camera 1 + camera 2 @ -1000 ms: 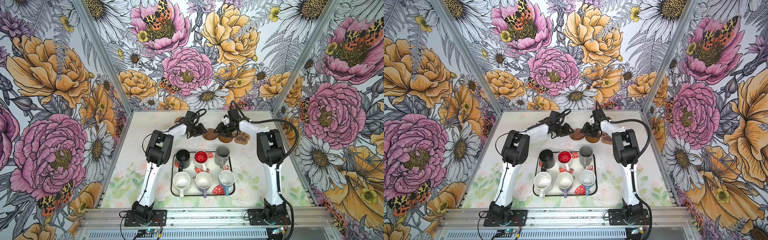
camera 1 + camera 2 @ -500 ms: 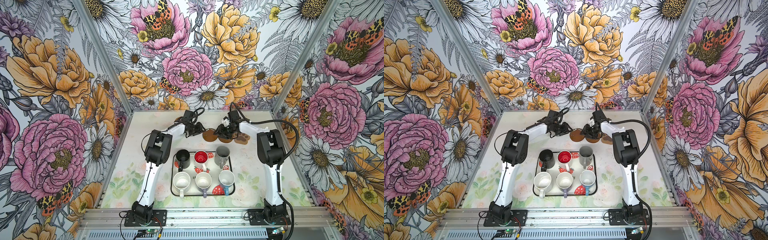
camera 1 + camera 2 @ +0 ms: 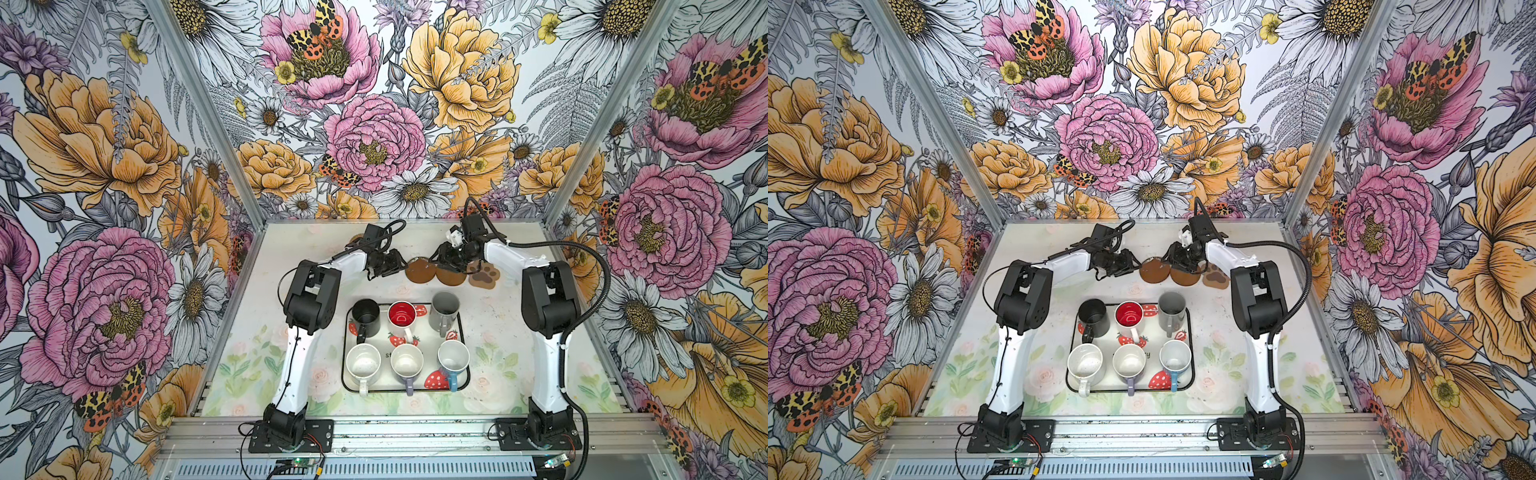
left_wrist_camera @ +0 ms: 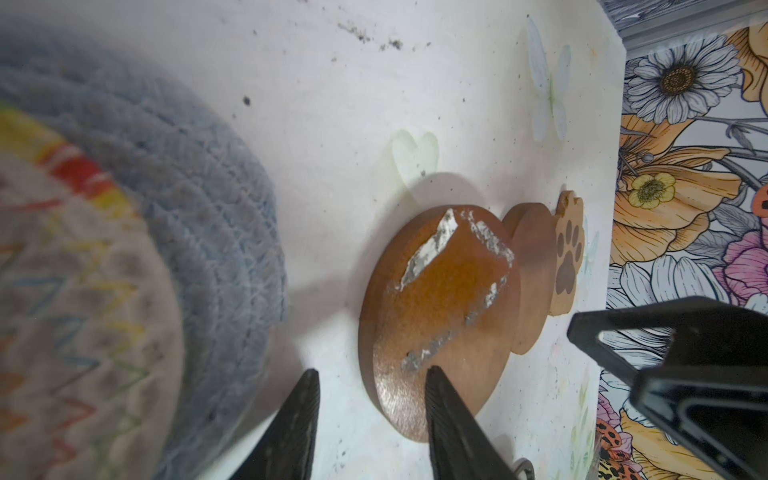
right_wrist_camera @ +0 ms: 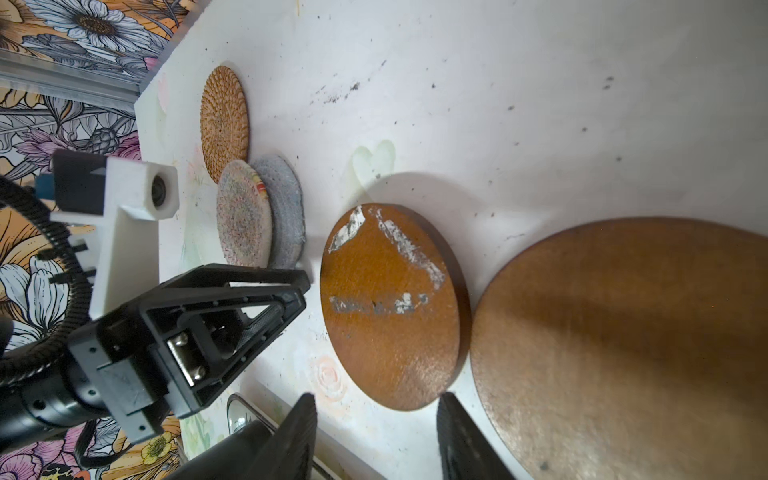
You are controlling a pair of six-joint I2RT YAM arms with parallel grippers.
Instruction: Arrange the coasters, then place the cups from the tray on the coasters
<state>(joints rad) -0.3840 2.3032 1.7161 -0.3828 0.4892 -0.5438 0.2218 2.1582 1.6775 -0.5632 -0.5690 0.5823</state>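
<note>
Top views both show a floral-printed desk (image 3: 498, 316) with the tray (image 3: 384, 389) at its middle and six cups (image 3: 402, 319) standing in it. Beyond the tray, the left end effector (image 3: 401, 266) and right end effector (image 3: 438, 258) face each other, each with fingers apart and empty, close over a scuffed brown coaster (image 3: 420, 271). Just beside it lie a plain brown coaster (image 3: 451, 276) and then the paw coaster (image 3: 484, 277), crowded in a row.

Likely risks:
- The two end effectors could collide over one coaster.
- A finger could skid on the flat disc and shove its neighbours.
- The cream coaster (image 5: 243, 214), overlapping the grey-blue coaster (image 5: 286, 208), could drag it along.
</note>
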